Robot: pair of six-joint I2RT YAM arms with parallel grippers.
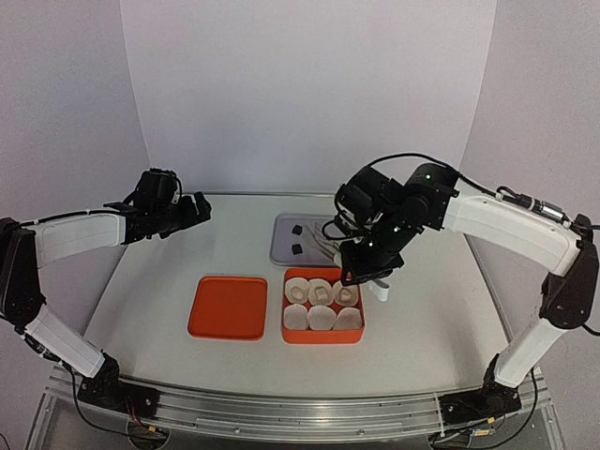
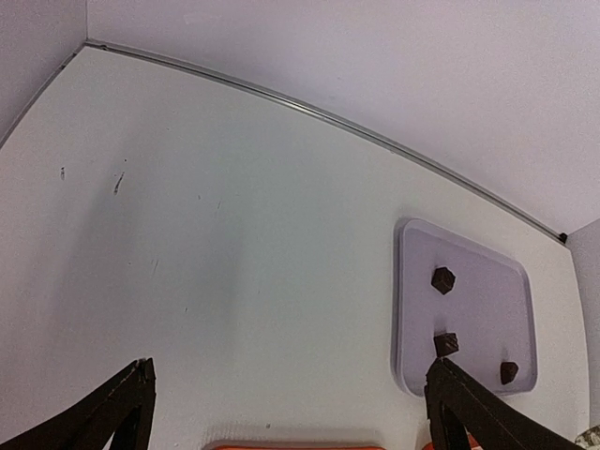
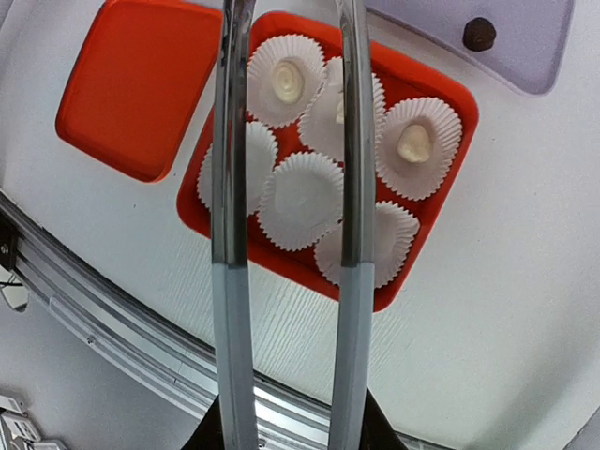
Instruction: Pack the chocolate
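the left claw is held wide open and empty above the table. the right claw is closed on metal tongs over the orange box of paper cups. white chocolates are seen in cups; three dark chocolates lie on the grey tray.

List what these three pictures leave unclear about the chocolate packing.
- Right wrist view: the right tool's fingers run off the top edge, so their tips and anything held there go unseen; they also cross several paper cups in the orange box.
- Top view: the right arm covers the box's back right corner and part of the grey tray.
- Left wrist view: the bottom edge cuts off the orange lid.
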